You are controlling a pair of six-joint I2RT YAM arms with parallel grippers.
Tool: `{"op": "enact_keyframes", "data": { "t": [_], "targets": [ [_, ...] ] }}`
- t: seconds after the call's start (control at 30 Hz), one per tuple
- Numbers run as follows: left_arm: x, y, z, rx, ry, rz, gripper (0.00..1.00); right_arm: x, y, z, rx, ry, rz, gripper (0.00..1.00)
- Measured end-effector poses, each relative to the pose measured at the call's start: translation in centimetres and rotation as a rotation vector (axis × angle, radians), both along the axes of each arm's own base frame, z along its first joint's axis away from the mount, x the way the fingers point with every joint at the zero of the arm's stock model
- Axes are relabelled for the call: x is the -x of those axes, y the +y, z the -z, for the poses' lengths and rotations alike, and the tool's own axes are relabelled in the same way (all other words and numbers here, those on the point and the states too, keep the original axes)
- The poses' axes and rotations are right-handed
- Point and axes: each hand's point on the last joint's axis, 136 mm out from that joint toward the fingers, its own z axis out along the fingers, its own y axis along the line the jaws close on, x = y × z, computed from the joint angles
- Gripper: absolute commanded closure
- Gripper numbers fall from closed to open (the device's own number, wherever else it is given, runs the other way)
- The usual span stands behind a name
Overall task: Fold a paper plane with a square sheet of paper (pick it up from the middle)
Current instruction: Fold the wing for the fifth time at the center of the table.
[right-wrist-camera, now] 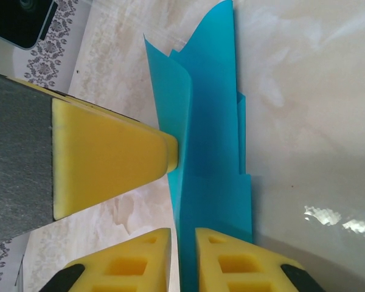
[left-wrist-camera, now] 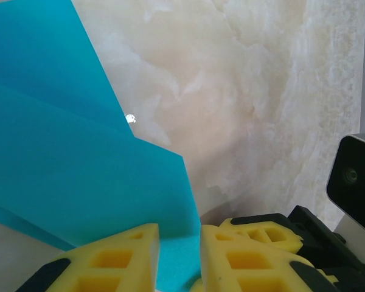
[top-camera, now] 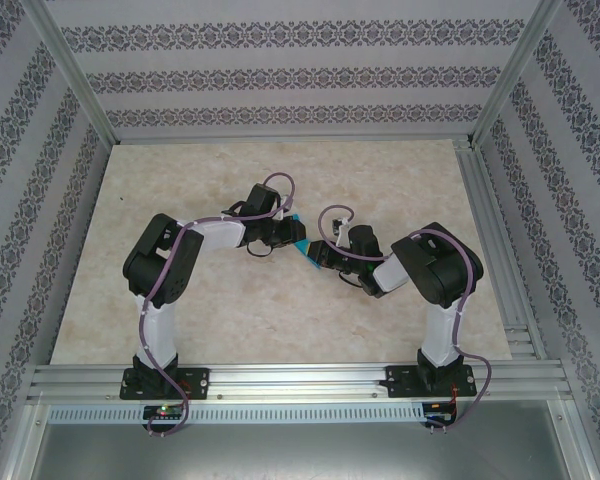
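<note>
The sheet of paper [right-wrist-camera: 213, 158] is thin, smooth and matt, with sharp creases. Touching it, the fingers [right-wrist-camera: 109, 158] look like matt yellow foam. Beneath it, the table [left-wrist-camera: 261, 91] is glossy and marble-patterned.

The teal-blue paper [top-camera: 302, 248] [left-wrist-camera: 79, 182] [right-wrist-camera: 213, 152] is already folded: several thin creased layers overlap, with sharp pointed flaps at one end. It stands on edge over the middle of the worktop [top-camera: 180, 300] and looks narrow and slanted from above.
</note>
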Motion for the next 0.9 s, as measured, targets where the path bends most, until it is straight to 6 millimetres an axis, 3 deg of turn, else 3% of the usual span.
{"op": "enact_keyframes", "data": {
  "t": [0.4,0.9],
  "targets": [
    [-0.1,0.2,0.3,-0.013,-0.001,-0.008,0.76,0.3,-0.6,-0.3,0.026,0.05,-0.008,0.72],
    [-0.5,0.1,0.3,-0.015,-0.004,-0.011,0.76,1.2,-1.0,0.0,0.089,0.06,-0.055,0.74]
  ]
}}
